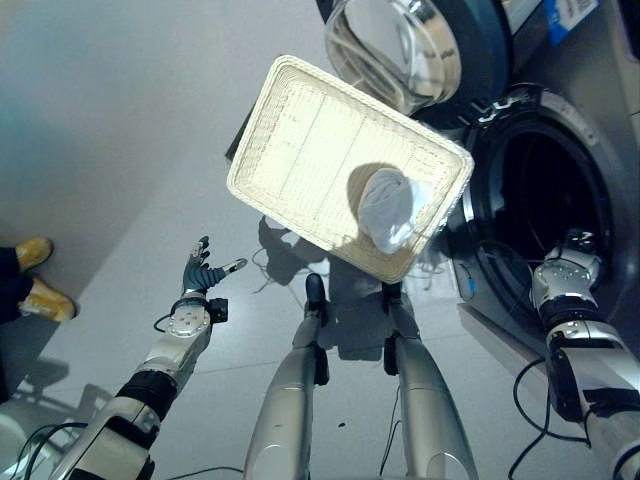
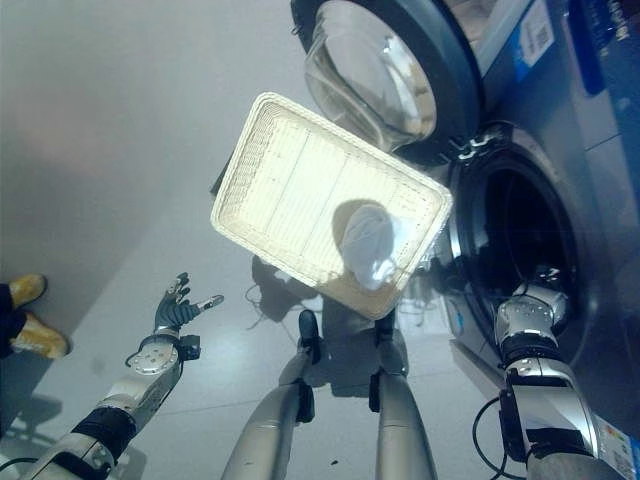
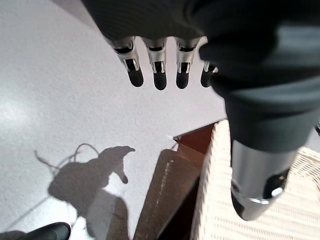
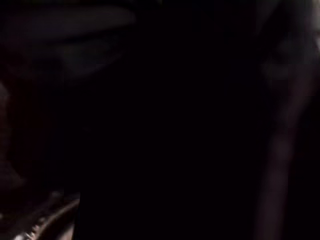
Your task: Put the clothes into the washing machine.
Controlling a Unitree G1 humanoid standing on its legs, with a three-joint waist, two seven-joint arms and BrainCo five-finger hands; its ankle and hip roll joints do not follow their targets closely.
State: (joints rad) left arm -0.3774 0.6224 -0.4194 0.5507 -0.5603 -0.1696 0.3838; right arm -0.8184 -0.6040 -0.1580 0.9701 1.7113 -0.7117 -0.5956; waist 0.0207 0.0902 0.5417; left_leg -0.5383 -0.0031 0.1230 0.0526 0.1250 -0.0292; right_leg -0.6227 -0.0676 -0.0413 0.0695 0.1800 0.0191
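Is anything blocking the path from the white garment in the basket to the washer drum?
The round glass door is swung open, so the dark drum opening is exposed. The crumpled white garment lies in the white wicker basket beside it. The right hand reaches into the opening, partly occupying it.

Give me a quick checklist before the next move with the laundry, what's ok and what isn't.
1. Washer door open: ok, it is swung wide, clear of the drum.
2. Clothes left to load: not ok, a white garment lies in the basket.
3. Left hand free: ok, fingers spread above the floor, holding nothing.
4. Right hand state: cannot tell, the right arm reaches into the drum and its fingers are hidden; its wrist view is dark.
5. Whether the right hand holds clothing: cannot tell.
6. Surroundings: a person's yellow shoes stand off to the left, apart from the left hand.
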